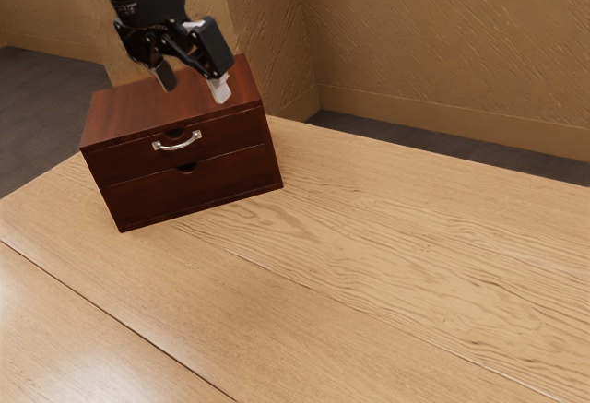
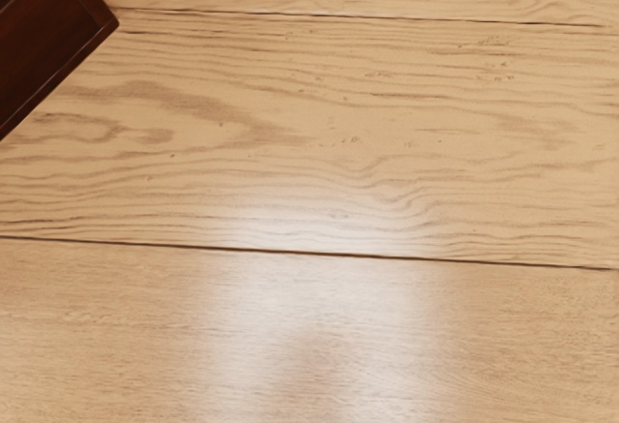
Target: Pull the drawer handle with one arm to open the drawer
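**A:** From the side camera, where do things stand?

**B:** The black two-finger pincer [image 1: 194, 89] hangs above the top of the dark red-brown wooden two-drawer cabinet [image 1: 175, 172]. Its fingers are spread wide and hold nothing. The curved silver metal handle [image 1: 177, 141] sits on the upper drawer front, below the pincer, and that drawer looks shut.

**A:** What's the risk?

**B:** As I judge it, the hand must clear the top's front edge before descending. If it drops short, the fingers knock the top. The cabinet seems to stand free on the light wood-grain desk [image 1: 387, 255], so a skewed pull could drag the whole box instead of the drawer.

**A:** And the hand camera?

**B:** It looks down on desk [image 2: 338, 152] planks and one cabinet [image 2: 39, 26] corner. With that aim, lining up could drift and the fingers might close on air
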You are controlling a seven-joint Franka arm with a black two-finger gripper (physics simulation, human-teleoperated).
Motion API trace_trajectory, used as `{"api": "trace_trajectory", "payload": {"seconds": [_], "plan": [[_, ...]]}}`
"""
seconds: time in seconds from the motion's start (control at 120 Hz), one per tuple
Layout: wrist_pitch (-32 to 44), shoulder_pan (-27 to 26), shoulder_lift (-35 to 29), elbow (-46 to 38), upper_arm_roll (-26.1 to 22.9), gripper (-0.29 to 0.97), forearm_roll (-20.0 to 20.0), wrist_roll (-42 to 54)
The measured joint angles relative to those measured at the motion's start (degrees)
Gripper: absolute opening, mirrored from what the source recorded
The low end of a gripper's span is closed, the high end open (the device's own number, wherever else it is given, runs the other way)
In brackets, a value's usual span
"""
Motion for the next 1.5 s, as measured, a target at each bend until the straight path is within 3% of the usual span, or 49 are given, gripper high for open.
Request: {"api": "trace_trajectory", "payload": {"seconds": [0.183,0.433,0.667,0.983,1.25,1.5], "plan": [[1.55,-0.59,4.73,0.38,-0.61,0.68,0.56,1.26],[0.82,1.1,7.5,-4.46,3.34,0.68,3.92,11.23],[-0.09,1.54,8.81,-6.17,4.27,0.68,3.78,23.41],[18.3,1.48,2.6,-21.77,5.73,0.68,12.4,37.01],[26.91,2.38,11.41,-14.25,8.31,0.68,14.56,44.11],[32.12,5.34,13.33,-17.04,8.34,0.68,14.63,48.32]]}}
